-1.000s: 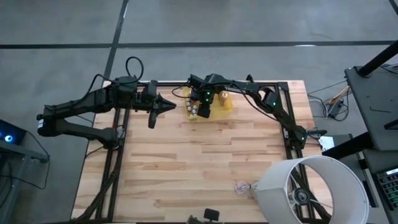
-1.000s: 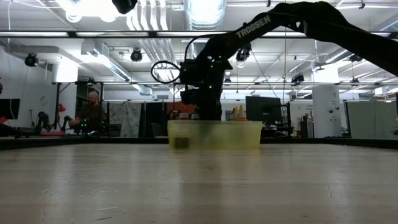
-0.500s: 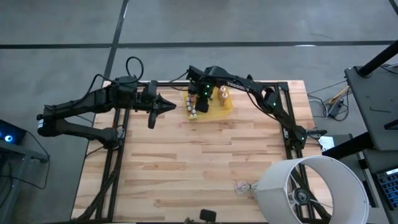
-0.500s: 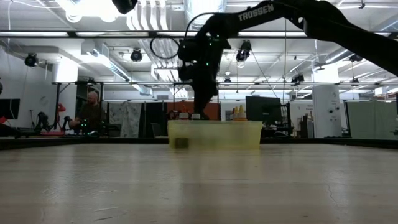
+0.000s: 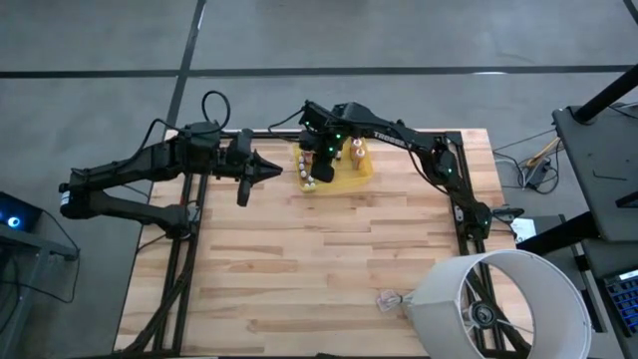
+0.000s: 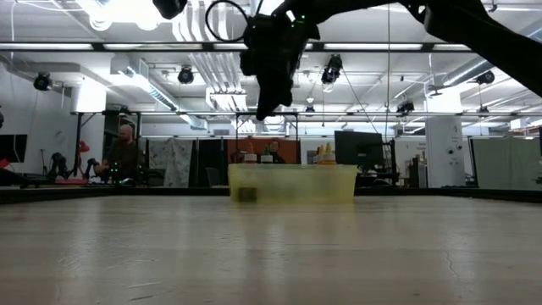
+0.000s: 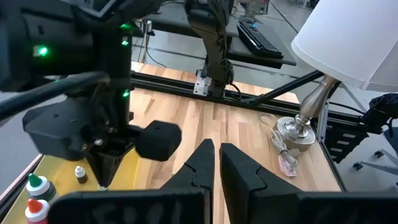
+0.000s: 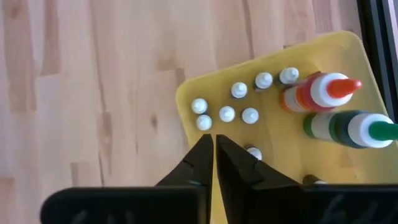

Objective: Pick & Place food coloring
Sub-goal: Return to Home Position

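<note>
Left tool [image 5: 274,171] hovers over the tabletop's [image 5: 319,259] far-left part, fingers pinched together on nothing, pointing right toward the yellow tray [image 5: 365,170]. In the tray's left end the small food coloring [image 8: 227,114] bottles stand upright, long axes vertical, white caps up. Two taller bottles [image 8: 323,90] stand toward its far-right side. Right tool [image 8: 211,140] hangs high above the small bottles, clenched and empty.

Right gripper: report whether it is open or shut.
Shut: in its wrist view the right gripper has its fingers nearly touching with nothing between them, above the yellow tray.
</note>
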Tool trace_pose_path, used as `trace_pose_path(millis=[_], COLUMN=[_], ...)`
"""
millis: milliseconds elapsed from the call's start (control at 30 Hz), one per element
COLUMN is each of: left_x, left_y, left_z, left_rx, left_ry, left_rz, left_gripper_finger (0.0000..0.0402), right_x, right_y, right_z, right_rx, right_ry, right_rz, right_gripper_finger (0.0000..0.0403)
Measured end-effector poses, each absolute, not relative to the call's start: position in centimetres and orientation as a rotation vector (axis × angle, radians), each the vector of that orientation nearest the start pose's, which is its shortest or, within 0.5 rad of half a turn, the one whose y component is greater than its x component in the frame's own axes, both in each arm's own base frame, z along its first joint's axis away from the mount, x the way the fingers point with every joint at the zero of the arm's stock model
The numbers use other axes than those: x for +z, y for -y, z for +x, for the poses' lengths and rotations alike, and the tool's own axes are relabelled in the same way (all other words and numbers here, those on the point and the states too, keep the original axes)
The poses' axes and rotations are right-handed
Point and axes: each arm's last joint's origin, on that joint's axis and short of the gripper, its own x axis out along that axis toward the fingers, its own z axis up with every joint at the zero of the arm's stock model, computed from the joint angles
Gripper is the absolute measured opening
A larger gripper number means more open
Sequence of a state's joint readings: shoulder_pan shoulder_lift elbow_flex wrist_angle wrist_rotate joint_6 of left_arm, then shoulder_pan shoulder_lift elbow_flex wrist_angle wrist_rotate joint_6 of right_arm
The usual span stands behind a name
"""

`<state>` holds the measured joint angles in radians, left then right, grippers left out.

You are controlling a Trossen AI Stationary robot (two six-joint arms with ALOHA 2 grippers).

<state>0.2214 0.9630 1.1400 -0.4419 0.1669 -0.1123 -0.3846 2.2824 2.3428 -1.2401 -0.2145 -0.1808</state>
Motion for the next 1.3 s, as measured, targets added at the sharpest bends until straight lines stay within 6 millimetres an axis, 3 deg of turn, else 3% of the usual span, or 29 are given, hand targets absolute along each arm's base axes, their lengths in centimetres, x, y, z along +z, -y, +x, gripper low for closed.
trace_pose_path(millis=[233,500,700,967,1167,1300], left_x=[39.7,39.7,39.7,39.7,39.7,39.8], left_y=[-3.8,-3.8,-3.8,-3.8,-3.8,-3.8], left_z=[18.9,18.9,18.9,18.9,18.9,18.9], left_rx=[0.074,0.085,0.091,0.091,0.091,0.09], left_ry=[-0.258,-0.258,-0.254,-0.253,-0.251,-0.246], left_rz=[-0.169,-0.24,-0.272,-0.274,-0.274,-0.273], left_gripper_finger=[0.0,0.0,0.0,0.0,0.0,0.0], right_x=[31.5,37.8,42.5,47.3,48.9,49.8], right_y=[15.1,11.7,8.7,6.4,5.4,4.4], right_z=[43.1,40.4,37.0,31.7,27.3,25.6], right_rx=[-0.016,0.031,0.057,0.031,-0.014,0.032], right_ry=[-1.095,-0.945,-0.839,-0.742,-0.797,-0.744], right_rz=[0.159,0.105,0.074,0.133,0.235,0.156], right_gripper_finger=[0.0008,0.0009,0.0009,0.0009,0.0009,0.0009])
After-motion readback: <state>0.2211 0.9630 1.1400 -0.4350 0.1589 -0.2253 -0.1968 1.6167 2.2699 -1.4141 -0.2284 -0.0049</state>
